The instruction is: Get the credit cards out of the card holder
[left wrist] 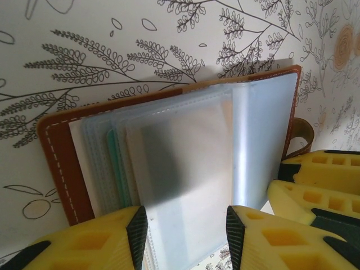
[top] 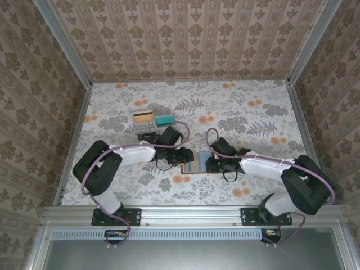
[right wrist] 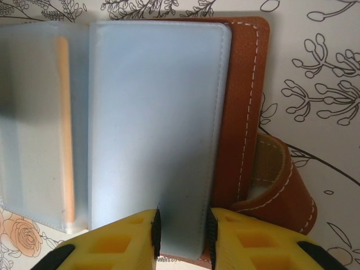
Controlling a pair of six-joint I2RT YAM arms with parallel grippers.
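Floral table point(top: 253, 185): both arms reach inward over card holder point(top: 197, 164).

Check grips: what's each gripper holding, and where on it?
Right gripper stands part open over the near edge of a frosted plastic sleeve of the open card holder. Left gripper straddles the sleeves' near edge; whether it grips, cannot tell.

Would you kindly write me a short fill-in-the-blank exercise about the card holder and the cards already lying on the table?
1. The card holder lies ____ on the table between the two arms.
2. The right claw stands part open over the edge of a frosted ____ sleeve.
3. Beyond the left arm, a gold card lies beside a ____ card.
4. The card holder's cover is ____ leather with white stitching.

Missing words: open; plastic; teal; brown
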